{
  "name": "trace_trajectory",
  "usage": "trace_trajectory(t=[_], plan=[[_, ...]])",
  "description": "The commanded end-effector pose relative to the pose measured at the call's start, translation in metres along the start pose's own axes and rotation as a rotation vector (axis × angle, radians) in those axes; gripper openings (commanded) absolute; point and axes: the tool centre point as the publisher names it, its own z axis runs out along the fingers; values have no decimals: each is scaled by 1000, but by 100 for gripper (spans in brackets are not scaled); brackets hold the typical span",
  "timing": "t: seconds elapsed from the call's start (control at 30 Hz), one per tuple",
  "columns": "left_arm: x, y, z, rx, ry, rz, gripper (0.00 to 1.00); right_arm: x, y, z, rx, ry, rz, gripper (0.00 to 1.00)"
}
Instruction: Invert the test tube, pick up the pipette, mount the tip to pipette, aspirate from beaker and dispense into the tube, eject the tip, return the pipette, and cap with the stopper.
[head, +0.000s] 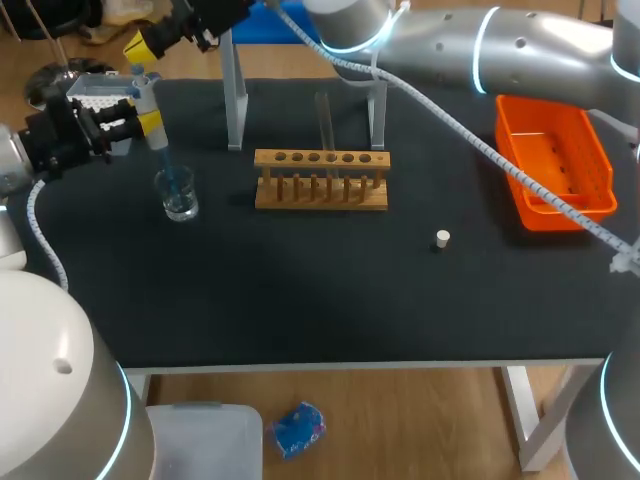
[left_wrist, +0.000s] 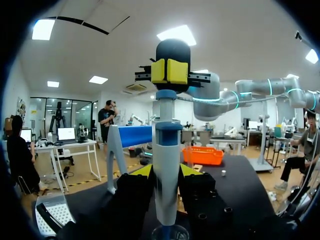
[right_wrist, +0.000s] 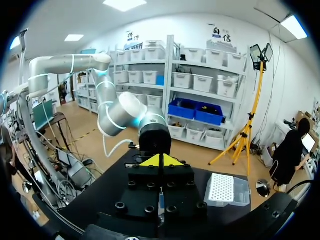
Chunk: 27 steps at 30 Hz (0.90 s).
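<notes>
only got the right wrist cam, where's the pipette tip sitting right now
Observer: The pipette points down, its tip inside the beaker.
Operator: who's got it
Observer: The left hand is shut on its body and holds it upright.
Operator: and what's my right hand on
Observer: The right hand sits on the pipette's top end, yellow tips together.
Operator: tube ready?
Observer: The test tube stands upright in the rack. The stopper lies apart on the table.
</notes>
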Motion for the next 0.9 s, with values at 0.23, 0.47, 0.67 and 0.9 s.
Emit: trace_trajectory(t=[0.23,0.47,0.67,0.9], plan=[[0,0,0,0,1,-1,0,18,15,-24,37,-49,-14,0],[0,0,0,0,1,-1,0,47,14,-56,81,-121,13,100],[0,0,0,0,1,-1,0,74,0,-86,96,-199,36,100],[0,0,0,0,1,-1,0,99,-16,-118,126,-280,24,100]])
